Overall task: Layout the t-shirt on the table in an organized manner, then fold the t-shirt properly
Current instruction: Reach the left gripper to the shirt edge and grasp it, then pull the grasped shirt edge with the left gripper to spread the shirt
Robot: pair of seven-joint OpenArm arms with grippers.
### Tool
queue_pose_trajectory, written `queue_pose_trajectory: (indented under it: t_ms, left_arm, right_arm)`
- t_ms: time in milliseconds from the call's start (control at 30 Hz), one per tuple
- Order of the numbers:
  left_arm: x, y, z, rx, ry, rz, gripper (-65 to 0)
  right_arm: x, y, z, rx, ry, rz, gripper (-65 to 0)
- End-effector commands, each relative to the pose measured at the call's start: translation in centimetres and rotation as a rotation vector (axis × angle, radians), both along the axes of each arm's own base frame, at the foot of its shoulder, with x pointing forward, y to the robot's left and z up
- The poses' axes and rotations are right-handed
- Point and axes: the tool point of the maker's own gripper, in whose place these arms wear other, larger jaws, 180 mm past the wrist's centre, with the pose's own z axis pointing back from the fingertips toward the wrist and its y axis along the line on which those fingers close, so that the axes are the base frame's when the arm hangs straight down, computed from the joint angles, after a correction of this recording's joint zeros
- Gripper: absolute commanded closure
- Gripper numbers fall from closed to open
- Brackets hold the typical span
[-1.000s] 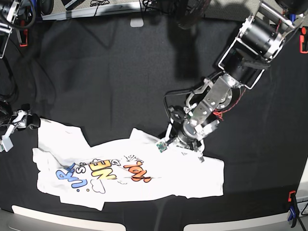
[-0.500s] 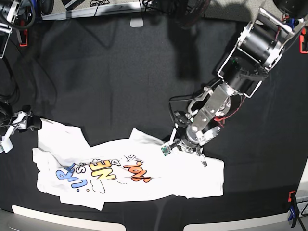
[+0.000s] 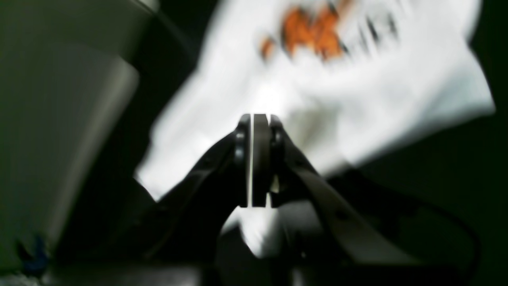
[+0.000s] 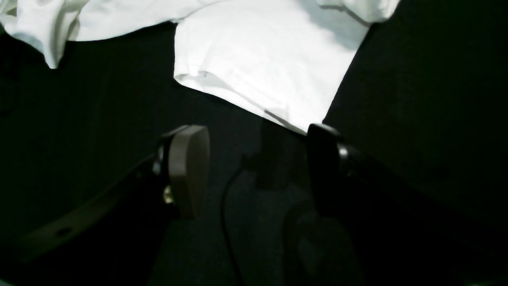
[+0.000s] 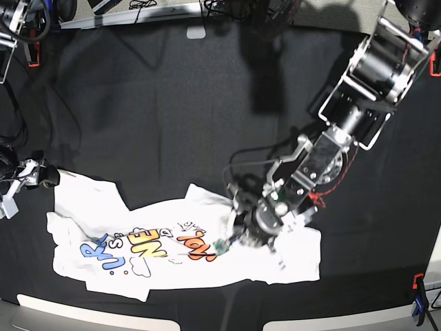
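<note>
On the t-shirt [image 5: 172, 248], lettering unreadable.

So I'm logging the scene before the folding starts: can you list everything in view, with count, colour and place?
t-shirt: one, white with blue, yellow and orange print, crumpled along the near edge of the table.
table: one, covered in black cloth, filling the base view.
clamps: orange and blue, at least one at the near right edge; another orange one far right.
cables: several, dark, beyond the far edge.
left gripper: one, dark fingers shut, over the shirt's middle near the orange letters; the blurred wrist view does not show whether cloth is pinched.
right gripper: one, dark fingers open, at the shirt's sleeve edge.
</note>
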Motion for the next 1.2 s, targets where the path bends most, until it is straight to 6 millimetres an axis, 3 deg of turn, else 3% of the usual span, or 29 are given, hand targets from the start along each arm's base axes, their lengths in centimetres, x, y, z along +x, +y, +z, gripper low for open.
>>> queue_pose_trajectory:
  t_ms: [0, 67, 100, 233, 400, 533, 733, 833, 967, 1167]
  left_arm:
    - [1.2, -0.2, 2.1, -0.022, -0.049, -0.001, -9.5]
    - [1.0, 0.3, 1.6, -0.02, -0.04, 0.0, -23.0]
    - [0.9, 0.4, 1.4, -0.026, -0.035, 0.001, -26.0]
    - [1.2, 2.5, 0.0, -0.002, -0.022, 0.017, -26.5]
    - [0.8, 4.9, -3.6, 0.046, 0.061, 0.062, -26.5]
    - [0.7, 5.3, -4.4, 0.049, 0.076, 0.067, -26.3]
    - [0.6, 5.6, -5.5, 0.036, 0.089, 0.065, -16.9]
    - [0.5, 6.1, -5.8, 0.061, 0.094, 0.073, 0.0]
    - [0.5, 7.5, -5.4, 0.137, 0.115, 0.15, 0.0]
    - [-0.6, 4.6, -1.1, 0.064, 0.149, 0.161, 0.0]
  right_arm:
    - [1.0, -0.8, 2.3, -0.018, -0.063, 0.0, -37.7]
    - [0.9, -0.8, 2.3, -0.017, -0.063, 0.0, -37.7]
    - [0.9, -0.8, 2.3, -0.017, -0.063, 0.0, -37.7]
    - [0.9, -0.8, 2.3, -0.017, -0.063, 0.0, -37.7]
    - [0.9, -0.8, 2.3, -0.017, -0.063, 0.0, -37.7]
    - [1.0, -0.8, 2.3, -0.017, -0.064, 0.0, -37.7]
    - [1.0, -0.8, 2.3, -0.017, -0.063, 0.0, -37.7]
    - [0.9, -0.8, 2.3, -0.017, -0.063, 0.0, -37.7]
    - [1.0, -0.8, 2.3, -0.017, -0.064, 0.0, -37.7]
    - [1.2, -0.8, 2.6, -0.013, -0.081, -0.001, -37.7]
